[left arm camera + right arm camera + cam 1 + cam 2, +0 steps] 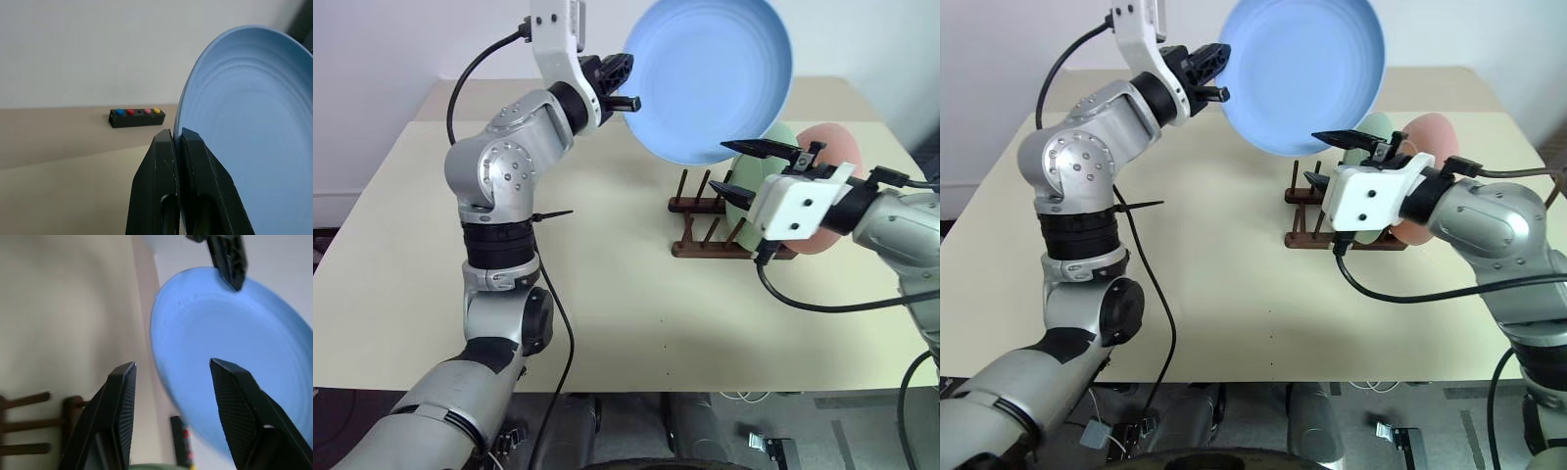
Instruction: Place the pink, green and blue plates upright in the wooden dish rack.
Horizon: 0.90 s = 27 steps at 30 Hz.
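Left gripper (628,86) pinches the blue plate (710,78) by its rim, up in the air above the wooden dish rack (705,227). Right gripper (744,168) hangs half-open and empty beneath it. Green plate (756,186) and pink plate (830,191) stand racked.

rack (729,227): right of table (607,294) centre
two plates (822,171): we see them in rack, right end
third plate (710,78): raised above rack's left
button box (136,117): far edge
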Each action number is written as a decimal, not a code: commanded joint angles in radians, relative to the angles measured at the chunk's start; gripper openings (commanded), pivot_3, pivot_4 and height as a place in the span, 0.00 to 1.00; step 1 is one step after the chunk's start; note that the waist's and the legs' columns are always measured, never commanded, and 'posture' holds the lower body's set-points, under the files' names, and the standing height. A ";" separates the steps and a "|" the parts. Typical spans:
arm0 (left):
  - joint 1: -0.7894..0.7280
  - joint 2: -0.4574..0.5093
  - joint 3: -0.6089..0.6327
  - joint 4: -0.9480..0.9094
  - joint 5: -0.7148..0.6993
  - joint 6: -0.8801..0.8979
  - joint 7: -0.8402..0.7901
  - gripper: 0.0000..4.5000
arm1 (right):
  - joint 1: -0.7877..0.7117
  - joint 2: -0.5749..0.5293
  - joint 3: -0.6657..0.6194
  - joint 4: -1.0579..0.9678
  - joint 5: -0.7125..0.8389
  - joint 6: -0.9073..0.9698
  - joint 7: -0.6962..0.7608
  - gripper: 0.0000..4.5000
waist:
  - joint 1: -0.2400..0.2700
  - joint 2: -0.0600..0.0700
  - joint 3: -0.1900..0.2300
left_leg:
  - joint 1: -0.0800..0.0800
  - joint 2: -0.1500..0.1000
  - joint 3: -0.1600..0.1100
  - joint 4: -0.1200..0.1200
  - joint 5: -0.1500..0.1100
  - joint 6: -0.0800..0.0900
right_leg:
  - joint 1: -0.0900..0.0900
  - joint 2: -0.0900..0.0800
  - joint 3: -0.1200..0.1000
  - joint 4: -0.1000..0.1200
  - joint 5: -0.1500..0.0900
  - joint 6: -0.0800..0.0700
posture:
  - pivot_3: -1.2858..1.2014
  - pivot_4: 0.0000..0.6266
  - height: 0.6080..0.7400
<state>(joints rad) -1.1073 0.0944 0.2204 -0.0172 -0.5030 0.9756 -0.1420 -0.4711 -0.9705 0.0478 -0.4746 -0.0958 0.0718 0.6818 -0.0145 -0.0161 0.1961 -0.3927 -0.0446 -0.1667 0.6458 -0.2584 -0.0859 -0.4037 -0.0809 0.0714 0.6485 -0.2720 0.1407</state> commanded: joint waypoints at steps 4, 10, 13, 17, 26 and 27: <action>0.017 -0.032 -0.029 -0.126 -0.054 0.046 0.014 0.00 | -0.026 0.045 0.039 0.035 -0.120 -0.061 -0.014 0.54 | 0.000 0.000 0.000 | 0.000 0.000 0.000 0.000 0.000 -0.001 | 0.000 0.000 0.000 0.000 0.000 0.000 | 0.52 0.24 1.00; 0.024 -0.032 -0.024 -0.147 -0.071 0.064 0.029 0.00 | -0.029 0.070 0.040 0.032 -0.136 -0.071 0.005 0.02 | -0.001 0.000 0.000 | 0.000 0.000 0.000 0.000 0.000 0.000 | 0.000 0.000 0.000 0.000 0.000 0.000 | 0.52 0.24 1.00; 0.028 -0.027 -0.027 -0.144 -0.070 0.063 0.031 0.00 | -0.029 0.075 0.036 0.029 -0.141 -0.073 0.010 0.01 | 0.000 0.000 0.000 | 0.000 0.000 0.000 0.000 0.000 0.000 | 0.000 0.000 0.000 0.000 0.000 0.000 | 0.52 0.24 1.00; 0.028 -0.024 -0.019 -0.132 -0.073 0.052 0.030 0.00 | -0.023 0.082 0.031 0.024 -0.144 -0.072 0.020 0.01 | 0.001 0.000 0.000 | 0.000 0.000 0.000 0.000 0.000 0.000 | 0.000 0.000 0.000 0.000 0.000 0.000 | 0.52 0.24 1.00; 0.021 0.034 0.112 -0.102 -0.135 -0.097 -0.022 0.64 | -0.038 0.093 0.012 0.019 -0.144 -0.090 0.023 0.00 | -0.004 0.000 0.000 | 0.000 0.000 0.000 -0.001 0.000 -0.001 | 0.000 0.000 0.000 0.000 0.000 0.000 | 0.52 0.24 1.00; 0.021 0.048 0.130 -0.086 -0.134 -0.125 -0.020 0.75 | -0.040 0.092 0.010 0.021 -0.144 -0.093 0.023 0.00 | -0.003 0.000 0.000 | 0.000 0.000 0.000 -0.001 0.000 -0.001 | 0.000 0.000 0.000 0.000 0.000 0.000 | 0.52 0.24 1.00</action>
<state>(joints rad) -1.0668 0.1234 0.3103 -0.1002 -0.6242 0.9062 -0.1600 -0.4818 -0.8821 0.1003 -0.4286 -0.2427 -0.0059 0.7107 -0.0177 -0.0161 0.1962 -0.3924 -0.0446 -0.1667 0.6451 -0.2581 -0.0864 -0.4039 -0.0808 0.0716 0.6484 -0.2720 0.1405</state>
